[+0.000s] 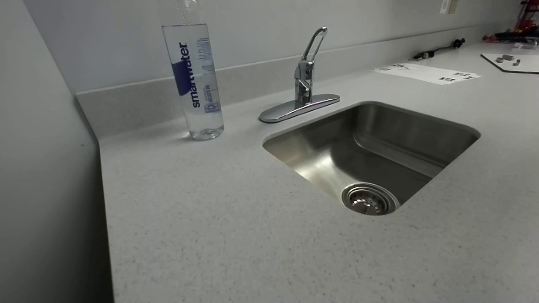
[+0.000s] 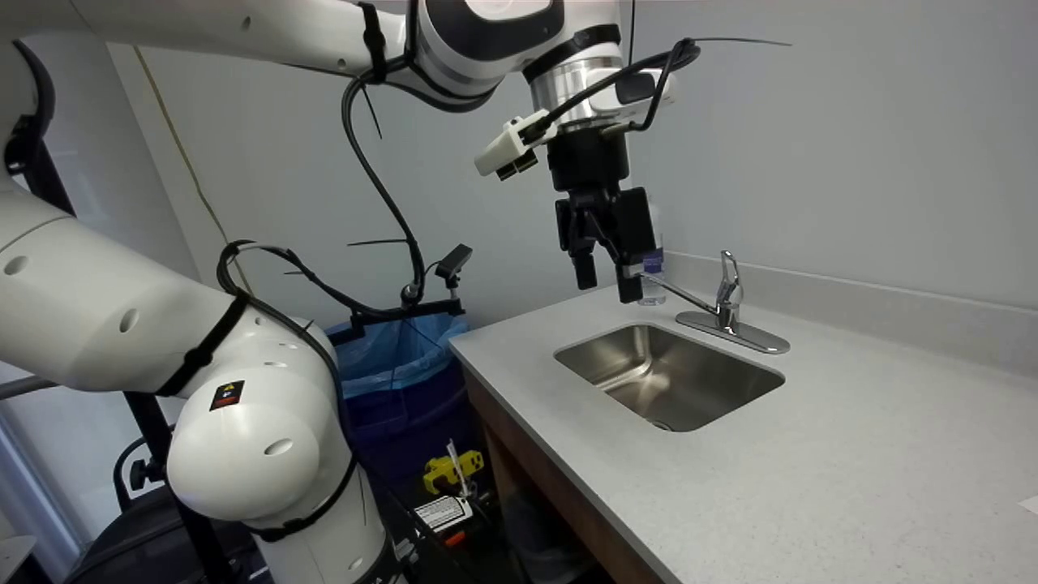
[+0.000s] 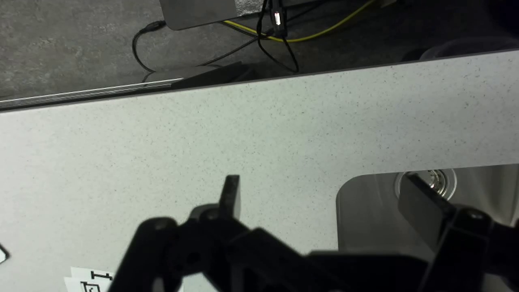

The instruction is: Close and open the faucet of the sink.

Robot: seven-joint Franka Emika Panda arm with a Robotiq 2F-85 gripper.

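The chrome faucet (image 1: 304,82) stands behind the sink (image 1: 421,126) in an exterior view, its looped lever pointing up. It also shows in an exterior view (image 2: 729,298), where its slim spout reaches out over the sink (image 2: 673,389). My gripper (image 2: 606,284) hangs pointing down near the spout's tip. The tip overlaps one finger there; I cannot tell whether they touch. In the wrist view my gripper (image 3: 326,190) is wide open with nothing between its fingers. The sink (image 3: 365,219) lies at lower right there, one finger partly covering the drain. The faucet is out of the wrist view.
A clear water bottle (image 1: 193,80) stands beside the faucet and shows behind my gripper (image 2: 654,264). A wall and low backsplash (image 2: 876,300) run behind. Papers with printed markers (image 1: 425,74) lie further along the counter. A blue-lined bin (image 2: 389,349) stands past the counter's end.
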